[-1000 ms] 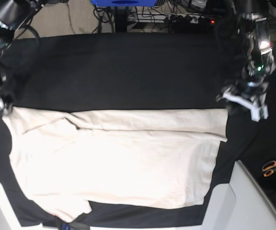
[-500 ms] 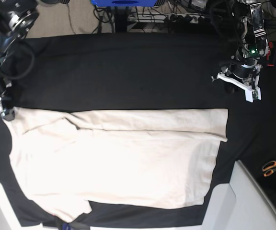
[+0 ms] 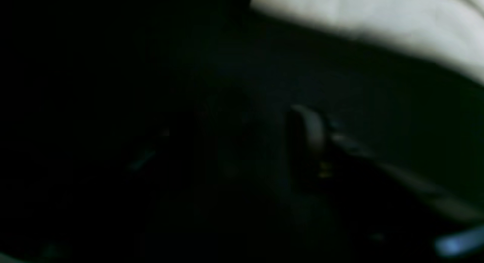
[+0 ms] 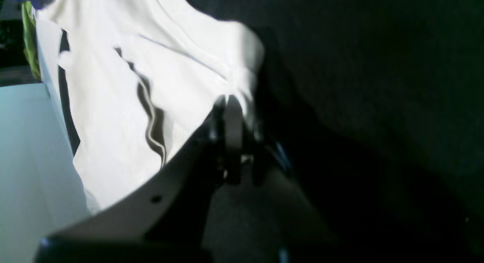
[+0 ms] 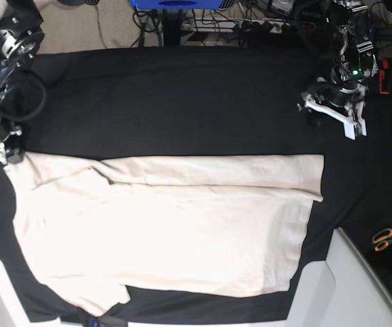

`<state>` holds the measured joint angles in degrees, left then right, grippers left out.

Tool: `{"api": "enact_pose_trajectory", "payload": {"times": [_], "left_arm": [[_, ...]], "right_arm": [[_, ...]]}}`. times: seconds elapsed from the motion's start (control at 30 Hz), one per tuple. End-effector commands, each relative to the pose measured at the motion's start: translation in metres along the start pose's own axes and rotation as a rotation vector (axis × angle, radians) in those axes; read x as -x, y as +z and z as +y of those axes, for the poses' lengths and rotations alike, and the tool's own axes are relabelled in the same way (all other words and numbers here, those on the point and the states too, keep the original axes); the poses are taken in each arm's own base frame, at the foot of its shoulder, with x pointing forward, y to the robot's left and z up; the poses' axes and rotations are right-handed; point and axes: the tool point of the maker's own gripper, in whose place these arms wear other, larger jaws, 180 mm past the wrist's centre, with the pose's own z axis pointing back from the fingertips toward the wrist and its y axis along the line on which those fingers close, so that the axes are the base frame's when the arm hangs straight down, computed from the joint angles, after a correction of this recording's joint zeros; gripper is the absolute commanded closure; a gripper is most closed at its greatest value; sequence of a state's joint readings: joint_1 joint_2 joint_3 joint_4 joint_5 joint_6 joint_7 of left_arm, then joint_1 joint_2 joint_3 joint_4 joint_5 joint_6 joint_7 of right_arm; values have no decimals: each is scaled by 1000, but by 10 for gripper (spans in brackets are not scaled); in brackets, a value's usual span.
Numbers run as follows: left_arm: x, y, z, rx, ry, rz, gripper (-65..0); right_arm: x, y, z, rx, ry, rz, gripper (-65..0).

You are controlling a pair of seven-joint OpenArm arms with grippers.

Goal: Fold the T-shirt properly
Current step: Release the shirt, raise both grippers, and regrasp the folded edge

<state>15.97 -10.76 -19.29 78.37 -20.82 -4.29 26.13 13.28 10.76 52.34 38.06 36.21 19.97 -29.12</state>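
The cream T-shirt (image 5: pixel 169 225) lies spread flat on the black table cloth (image 5: pixel 182 95), its far edge folded over in a long band. At its far left corner my right gripper (image 5: pixel 5 151) is shut on the cloth. In the right wrist view the right gripper (image 4: pixel 234 104) has its fingers pinched together on a bunched edge of the T-shirt (image 4: pixel 177 66). My left gripper (image 5: pixel 333 116) hovers over bare black cloth beyond the shirt's far right corner. The left wrist view is dark and blurred: one pale finger (image 3: pixel 310 126) stands off-centre, nothing is held, and the T-shirt (image 3: pixel 378 13) shows at the top.
Orange-handled scissors (image 5: pixel 386 238) lie at the right edge. A pale grey panel (image 5: pixel 359 293) cuts across the bottom right corner. Cables and a blue frame (image 5: pixel 175 3) sit beyond the table's far edge.
My left gripper has drawn back from the shirt's far right corner toward the far side. My right gripper has shifted onto the far left corner and shut on the cloth.
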Motion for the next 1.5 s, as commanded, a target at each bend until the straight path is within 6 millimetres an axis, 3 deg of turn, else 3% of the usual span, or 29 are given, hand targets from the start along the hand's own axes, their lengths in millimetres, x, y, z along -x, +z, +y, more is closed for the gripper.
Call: {"api": "enact_pose_trajectory", "payload": {"times": [0.0,0.07,0.17,0.23,0.47,0.77,1.03,1.3,1.47], "left_arm": [[-17,-2,0,3,-4,-46,-482],[-14,-10,-7,56,23,-33,-535],[-20,-18,-25,181,137,-40,-541],[-29,-25,-27,211,188,-47,-541],[-31,-48,-30,207,277,-22,-541],[-55,-53,-42,232,282,-61,-541],[-62,-54,-45,239,295,-77,-540],[-95,-59,-58,266,299,-129,-540],[-103,-61,-62,273,304,-139,-540]], "right_arm": [[-14,1,7,-10,13,-19,-3],[-14,1,7,-10,13,-19,-6],[-12,1,6,-8,12,-15,-5],[-11,1,4,-5,12,-14,-5],[-9,2,0,2,14,-8,-5],[-8,4,-3,6,17,-8,-5],[-9,4,-3,6,19,-8,-5],[-9,4,-4,9,21,-7,-5],[-7,6,-7,14,21,-5,-5]]}}
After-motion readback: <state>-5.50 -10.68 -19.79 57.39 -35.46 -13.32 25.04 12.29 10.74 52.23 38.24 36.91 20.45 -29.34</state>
